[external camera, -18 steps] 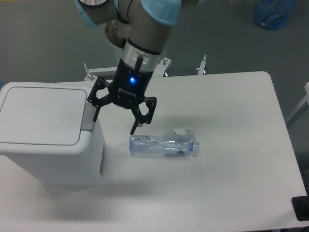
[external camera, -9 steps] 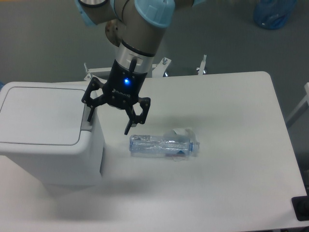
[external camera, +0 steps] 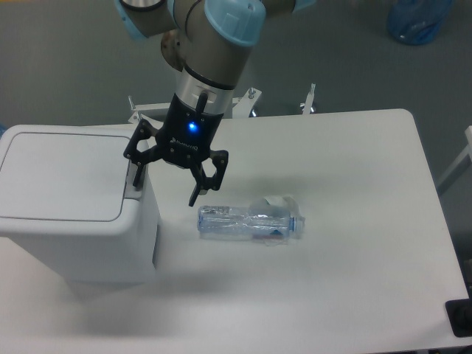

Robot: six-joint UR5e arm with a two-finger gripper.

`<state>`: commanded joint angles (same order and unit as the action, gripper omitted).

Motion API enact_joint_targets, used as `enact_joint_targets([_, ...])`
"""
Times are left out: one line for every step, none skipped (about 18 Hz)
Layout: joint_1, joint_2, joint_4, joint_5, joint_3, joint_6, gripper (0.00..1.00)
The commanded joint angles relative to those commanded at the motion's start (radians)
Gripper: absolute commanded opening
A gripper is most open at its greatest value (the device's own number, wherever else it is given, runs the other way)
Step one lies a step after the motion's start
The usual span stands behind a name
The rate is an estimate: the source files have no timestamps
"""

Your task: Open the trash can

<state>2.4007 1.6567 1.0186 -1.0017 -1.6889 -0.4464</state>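
The trash can [external camera: 66, 206] is a large boxy white bin at the left of the table, with its flat lid [external camera: 63, 173] down. Its grey push tab [external camera: 133, 184] sits at the lid's right edge. My gripper [external camera: 164, 184] is open, fingers pointing down. Its left finger [external camera: 137, 173] is at the push tab; I cannot tell whether it touches. Its right finger [external camera: 195, 193] hangs over the table just right of the can, above the end of a clear plastic bottle [external camera: 249, 222].
The bottle lies on its side in the middle of the white table [external camera: 346, 221]. A blue bag [external camera: 417, 21] lies on the floor at the far right. A black object [external camera: 459, 317] sits at the table's lower right corner.
My gripper has moved left toward the trash can, bringing its left finger over the push tab. It has barely moved in the last half second. The lid has stayed down.
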Motion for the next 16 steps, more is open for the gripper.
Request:
enact_joint_targets([0.0,0.0,0.0,0.0,0.0,0.0,1.0])
enact_joint_targets([0.0,0.0,0.0,0.0,0.0,0.0,1.0])
enact_joint_targets([0.0,0.0,0.0,0.0,0.0,0.0,1.0])
enact_joint_targets([0.0,0.002,0.0,0.0,0.0,0.0,1.0])
enact_joint_targets([0.0,0.002,0.0,0.0,0.0,0.0,1.0])
enact_joint_targets([0.0,0.003,0.0,0.0,0.0,0.0,1.0])
enact_joint_targets([0.0,0.003,0.0,0.0,0.002,0.0,1.0])
enact_joint_targets([0.0,0.003,0.0,0.0,0.0,0.0,1.0])
enact_joint_targets([0.0,0.005,0.0,0.0,0.0,0.0,1.0])
enact_joint_targets([0.0,0.006,0.0,0.0,0.0,0.0,1.0])
enact_joint_targets([-0.002,0.009,0.0,0.0,0.002,0.0,1.0])
enact_joint_targets([-0.002,0.008,0.0,0.0,0.002,0.0,1.0])
enact_joint_targets([0.0,0.008,0.0,0.0,0.003,0.0,1.0])
enact_joint_targets([0.0,0.008,0.0,0.002,0.005,0.0,1.0])
enact_joint_targets([0.0,0.006,0.002,0.002,0.008,0.0,1.0])
enact_joint_targets([0.0,0.005,0.002,0.002,0.015,-0.002,1.0])
